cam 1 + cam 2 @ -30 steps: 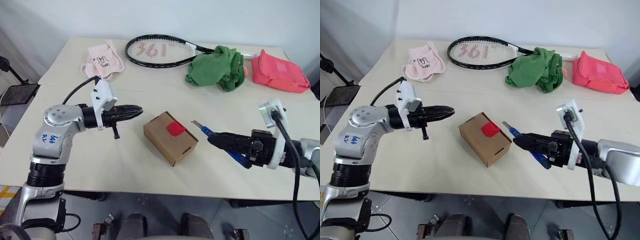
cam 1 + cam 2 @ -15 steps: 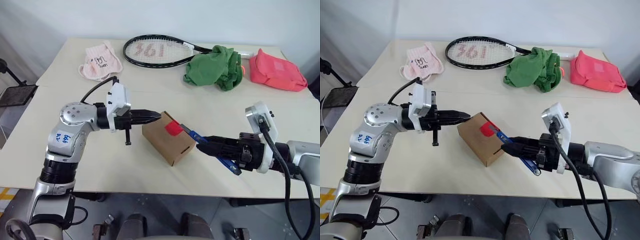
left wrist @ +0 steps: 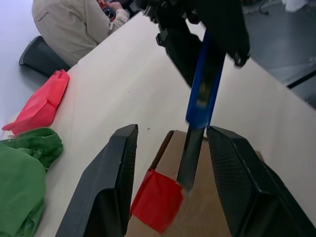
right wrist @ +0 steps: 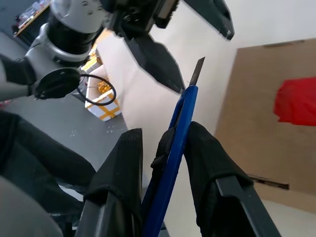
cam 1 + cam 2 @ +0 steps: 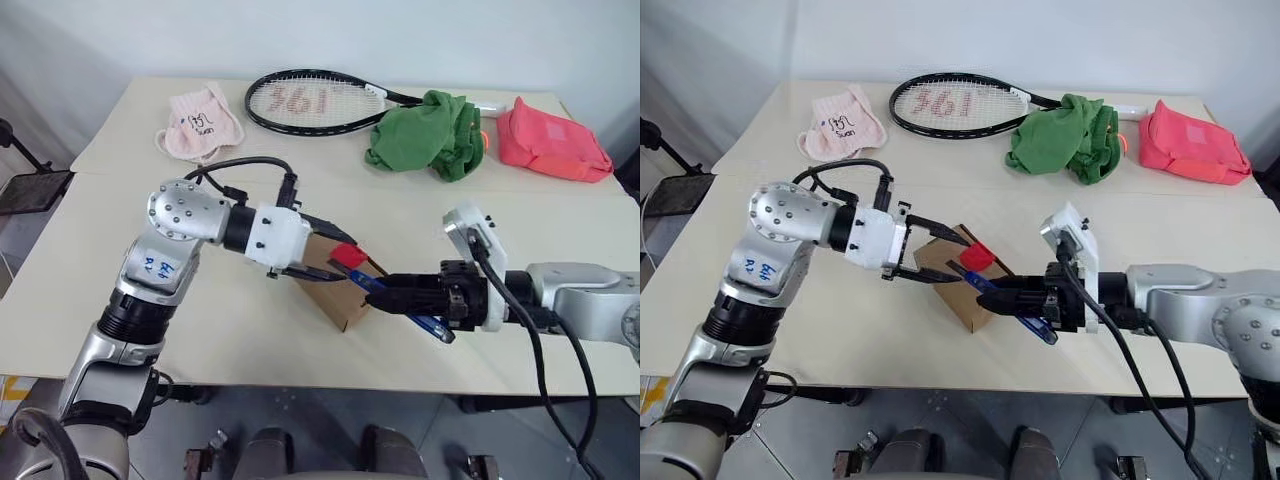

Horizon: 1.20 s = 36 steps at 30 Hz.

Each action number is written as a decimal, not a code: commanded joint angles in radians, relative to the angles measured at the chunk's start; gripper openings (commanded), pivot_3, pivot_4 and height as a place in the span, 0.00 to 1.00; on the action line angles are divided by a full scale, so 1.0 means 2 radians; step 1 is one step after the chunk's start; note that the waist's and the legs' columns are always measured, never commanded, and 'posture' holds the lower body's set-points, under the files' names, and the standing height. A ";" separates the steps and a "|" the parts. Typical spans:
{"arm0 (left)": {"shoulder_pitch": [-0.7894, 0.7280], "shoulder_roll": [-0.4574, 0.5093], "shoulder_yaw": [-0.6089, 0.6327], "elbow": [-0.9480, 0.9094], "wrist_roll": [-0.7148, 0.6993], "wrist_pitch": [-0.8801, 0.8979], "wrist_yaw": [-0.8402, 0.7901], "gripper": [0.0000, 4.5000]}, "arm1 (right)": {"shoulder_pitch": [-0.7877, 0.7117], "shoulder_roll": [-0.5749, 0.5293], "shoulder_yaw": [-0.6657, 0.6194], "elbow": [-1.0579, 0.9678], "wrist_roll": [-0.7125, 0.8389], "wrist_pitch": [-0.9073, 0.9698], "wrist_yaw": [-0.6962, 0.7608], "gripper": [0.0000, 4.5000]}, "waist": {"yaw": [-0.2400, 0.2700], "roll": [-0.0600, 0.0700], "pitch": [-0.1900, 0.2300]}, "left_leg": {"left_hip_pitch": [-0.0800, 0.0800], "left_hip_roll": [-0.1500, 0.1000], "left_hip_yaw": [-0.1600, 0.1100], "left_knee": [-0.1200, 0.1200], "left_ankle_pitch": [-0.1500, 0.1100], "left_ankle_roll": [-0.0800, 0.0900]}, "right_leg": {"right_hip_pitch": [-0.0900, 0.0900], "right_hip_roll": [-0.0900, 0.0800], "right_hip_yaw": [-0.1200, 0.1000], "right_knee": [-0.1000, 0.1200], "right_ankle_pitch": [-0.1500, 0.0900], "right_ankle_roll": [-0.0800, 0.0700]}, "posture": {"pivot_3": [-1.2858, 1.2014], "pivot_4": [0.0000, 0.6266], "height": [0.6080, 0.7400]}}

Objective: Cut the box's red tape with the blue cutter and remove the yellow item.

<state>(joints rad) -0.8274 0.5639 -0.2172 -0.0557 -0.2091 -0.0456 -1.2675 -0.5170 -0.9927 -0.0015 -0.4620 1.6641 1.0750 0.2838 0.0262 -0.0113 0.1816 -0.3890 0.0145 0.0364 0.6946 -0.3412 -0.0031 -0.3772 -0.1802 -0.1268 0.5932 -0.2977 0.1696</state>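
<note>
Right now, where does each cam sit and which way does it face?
Left and right eye: on the head, looking forward and down at the table; both arms show.
Left wrist: looks along the open left pincer at the red tape and the blue cutter.
Right wrist: looks along the right pincer gripping the blue cutter, toward the box.
All views share box, tape and cutter.

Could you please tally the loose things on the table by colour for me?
Red or pink: 3 (red tape, coral pouch, pink cloth)
Green: 1 (cloth)
Blue: 1 (blue cutter)
Brown: 1 (box)
Black: 1 (racket)
Total: 7
</note>
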 commanded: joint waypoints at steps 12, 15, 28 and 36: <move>0.001 -0.007 -0.030 -0.016 0.041 -0.006 0.019 0.52 | -0.049 0.028 0.047 0.040 0.147 -0.017 -0.171 0.22 | 0.000 0.000 0.000 | 0.000 0.000 0.000 0.000 0.000 0.000 | 0.000 0.000 0.000 0.000 0.000 0.000 | 0.52 0.24 1.00; 0.002 -0.007 -0.035 -0.018 0.044 -0.006 0.019 0.52 | -0.050 0.031 0.051 0.040 0.153 -0.018 -0.181 0.22 | 0.000 0.000 0.000 | 0.000 0.000 0.000 0.000 0.000 0.000 | 0.000 0.000 0.000 0.000 0.000 0.000 | 0.52 0.24 1.00; 0.042 0.008 -0.040 -0.041 0.047 -0.011 0.014 0.12 | -0.043 0.033 0.059 0.037 0.154 -0.013 -0.188 0.22 | 0.000 0.000 0.000 | 0.000 0.000 0.000 0.000 0.000 0.000 | 0.000 0.000 0.000 0.000 0.000 0.000 | 0.52 0.24 1.00; 0.050 0.017 -0.040 -0.034 0.052 -0.021 0.013 0.10 | -0.035 0.037 0.063 0.037 0.154 -0.014 -0.182 0.43 | 0.000 0.000 0.000 | 0.000 0.000 0.000 0.000 0.000 0.000 | 0.000 0.000 0.000 0.000 0.000 0.000 | 0.52 0.24 1.00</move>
<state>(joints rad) -0.7282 0.5884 -0.3049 -0.1151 -0.1065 -0.0909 -1.2438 -0.5926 -0.9222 0.1587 -0.3822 1.9607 1.0671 -0.0850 0.0270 -0.0112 0.1816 -0.3895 0.0148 0.0360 0.6950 -0.3412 -0.0030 -0.3772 -0.1802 -0.1272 0.5932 -0.2977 0.1695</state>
